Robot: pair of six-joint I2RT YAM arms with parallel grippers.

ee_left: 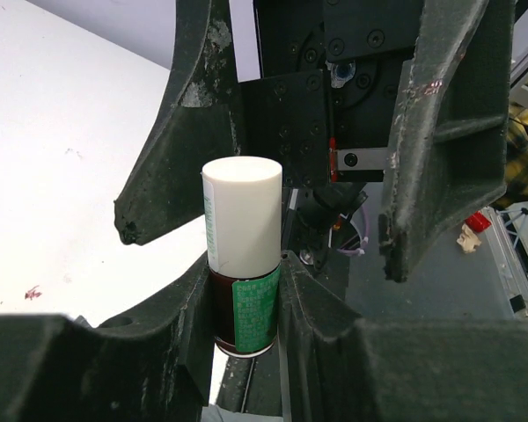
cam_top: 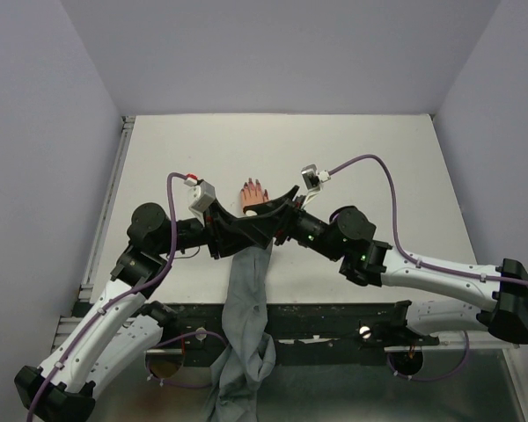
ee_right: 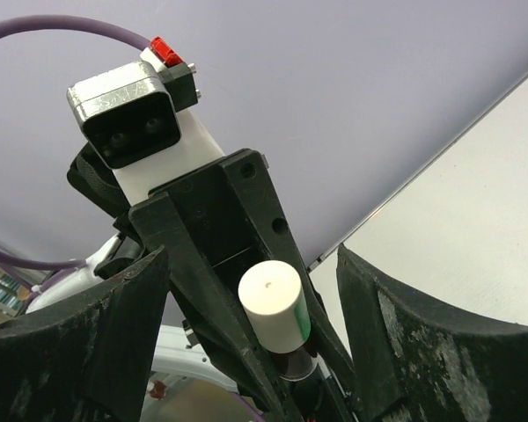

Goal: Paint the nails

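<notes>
The dark red nails (cam_top: 253, 184) tipped a peach hand (cam_top: 251, 199) lying mid-way across the table (cam_top: 378, 167), its grey sleeve (cam_top: 245, 299) trailing over the near edge. Beside it, the left gripper (ee_left: 246, 299) clamped a bottle (ee_left: 244, 309). The right gripper (ee_right: 251, 264) gaped wide, fingers flanking the white cap (ee_left: 242, 215).

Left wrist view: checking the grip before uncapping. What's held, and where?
The left gripper holds the bottle by its green-labelled lower body, below the white cap.
</notes>
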